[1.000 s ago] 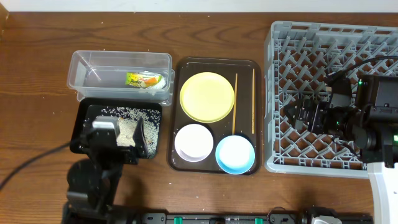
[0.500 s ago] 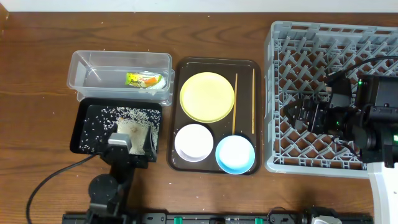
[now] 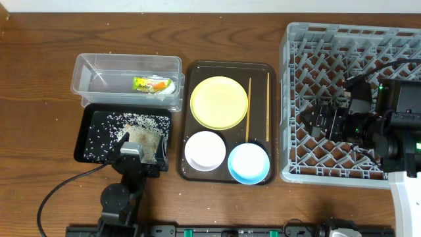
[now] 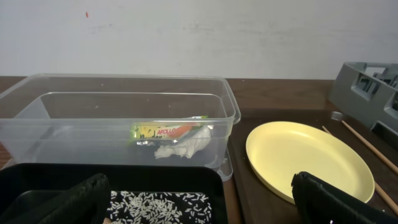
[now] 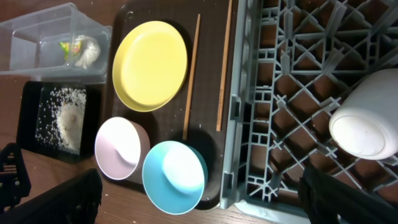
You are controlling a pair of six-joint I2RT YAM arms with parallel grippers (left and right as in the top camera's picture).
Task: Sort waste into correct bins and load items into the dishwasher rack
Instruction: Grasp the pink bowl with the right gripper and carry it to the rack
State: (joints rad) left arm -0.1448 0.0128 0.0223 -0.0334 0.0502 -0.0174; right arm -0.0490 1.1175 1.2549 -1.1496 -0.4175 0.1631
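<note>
Loose rice (image 3: 135, 128) lies in the black tray (image 3: 92, 145). The snack wrapper (image 3: 152, 84) and the tissue (image 4: 183, 144) lie in the clear tub (image 3: 99, 66). The yellow plate (image 3: 219, 102), two chopsticks (image 3: 248, 108), white bowl (image 3: 205, 150) and blue bowl (image 3: 248, 162) sit on the brown tray. My left gripper (image 3: 139, 148) is open and empty, well above the black tray's front edge, with rice (image 4: 161, 204) in view between its fingers (image 4: 74, 200). My right gripper (image 3: 310, 124) is open and empty above the grey rack (image 3: 329, 39).
The brown serving tray (image 3: 227, 66) lies between the bins and the rack. A round white item (image 5: 367, 127) sits inside the rack (image 5: 261, 93), under my right arm. A few stray rice grains dot the table round the black tray.
My left arm has drawn back toward the front edge, uncovering more of the black tray and the rice. The right arm has not moved.
</note>
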